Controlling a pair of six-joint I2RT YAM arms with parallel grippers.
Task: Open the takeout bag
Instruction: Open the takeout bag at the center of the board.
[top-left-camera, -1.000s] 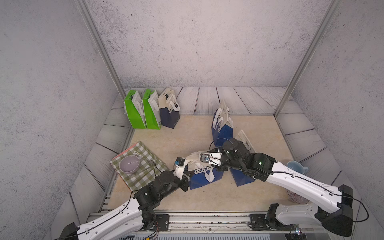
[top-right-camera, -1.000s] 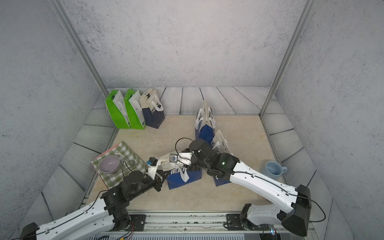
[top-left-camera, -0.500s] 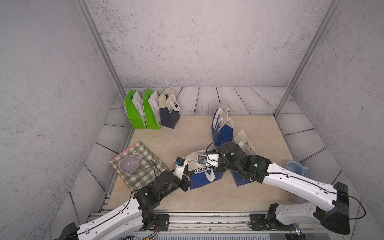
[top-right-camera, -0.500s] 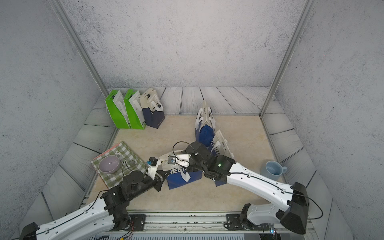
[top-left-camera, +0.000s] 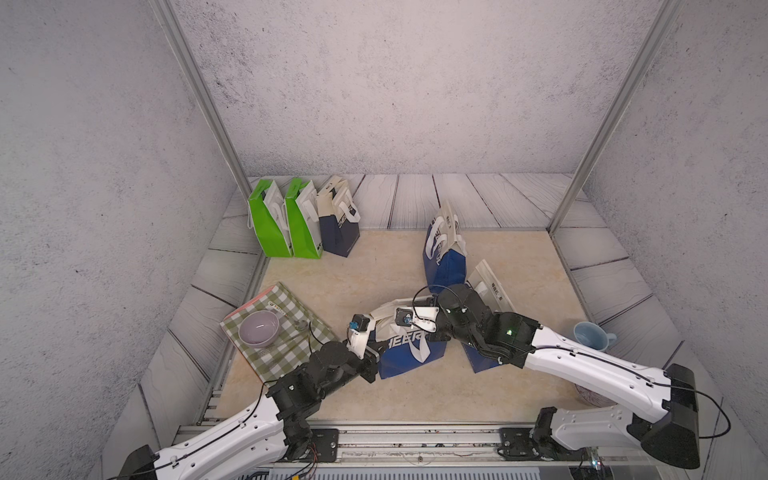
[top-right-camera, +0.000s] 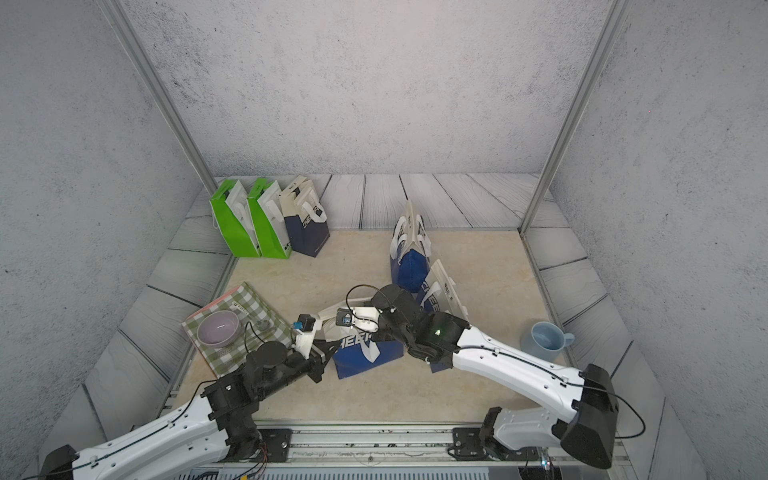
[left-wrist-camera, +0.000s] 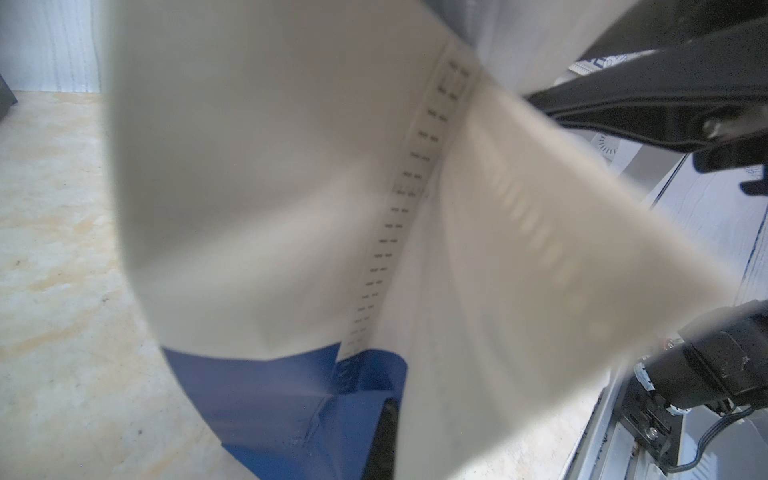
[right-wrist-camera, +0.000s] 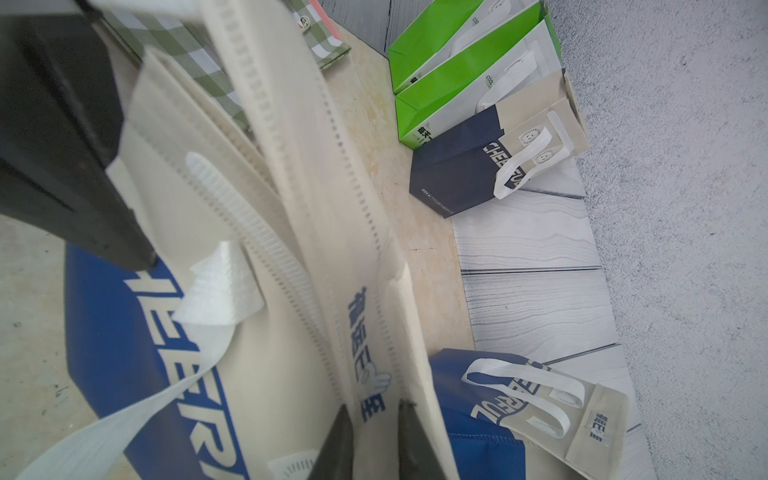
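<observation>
— What have the left fingers (left-wrist-camera: 381, 444) got?

— They are closed, pinching the cream upper part of the takeout bag (top-left-camera: 399, 361) at its left end.

— And the right fingers (right-wrist-camera: 336, 453)?

— They stand a narrow gap apart with the bag's cream side panel between them. Whether they press it, I cannot tell.

— Where is the bag?

— It is at the front centre of the beige counter (top-left-camera: 415, 399), between the two arms. It is blue below and cream above, with white strap handles, and the cream top spans from one arm to the other.

— Any writing?

— White "CHEER" on the blue face, with more letters cut off. There are blue characters on the cream panel that I cannot read.
</observation>
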